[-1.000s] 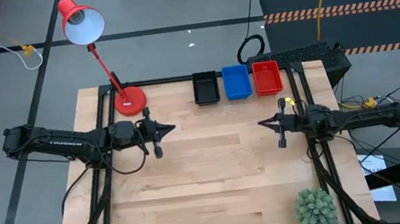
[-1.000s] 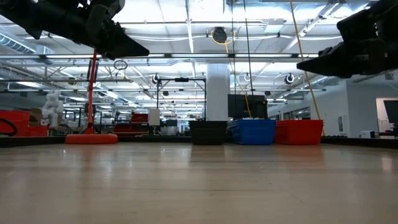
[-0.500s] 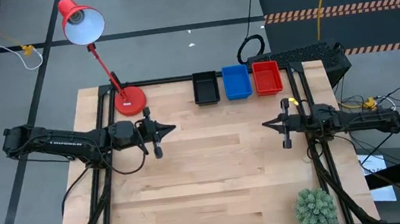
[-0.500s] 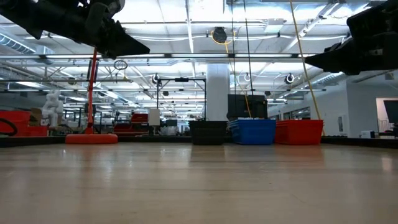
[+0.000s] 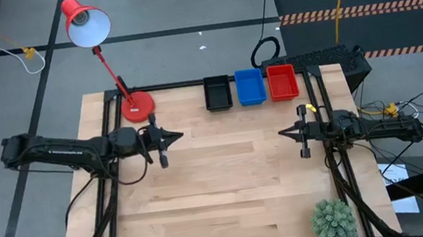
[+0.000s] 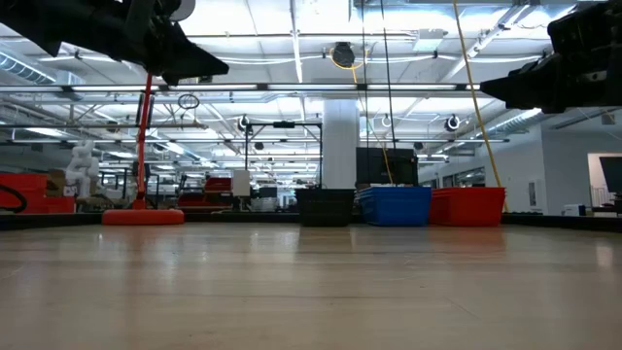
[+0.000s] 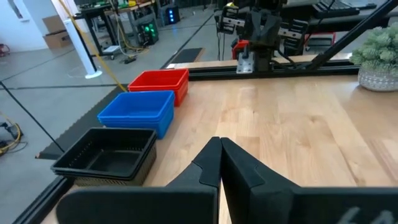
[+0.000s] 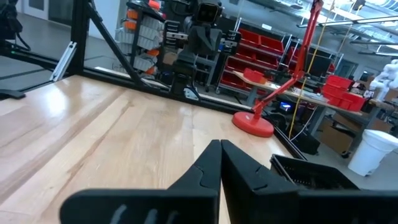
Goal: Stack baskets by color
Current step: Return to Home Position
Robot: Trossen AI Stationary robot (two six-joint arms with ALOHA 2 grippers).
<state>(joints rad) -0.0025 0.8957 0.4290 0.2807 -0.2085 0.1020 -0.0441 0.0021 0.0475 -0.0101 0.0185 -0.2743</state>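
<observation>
tips pressed together on nothing, the left gripper (image 5: 174, 137) hangs over the left side of the table (image 5: 228, 189). the right gripper (image 5: 282, 133) mirrors it on the right, equally closed and empty, both pointing inward. this looks like a resting pose, kept well apart from the work. along the far edge sit the black baskets (image 5: 217, 93), the blue baskets (image 5: 250, 87) and the red baskets (image 5: 281, 81), side by side, seemingly one nested pile per colour, so the sorting looks done. the lamp base (image 5: 137, 106) stands off to their left.
</observation>
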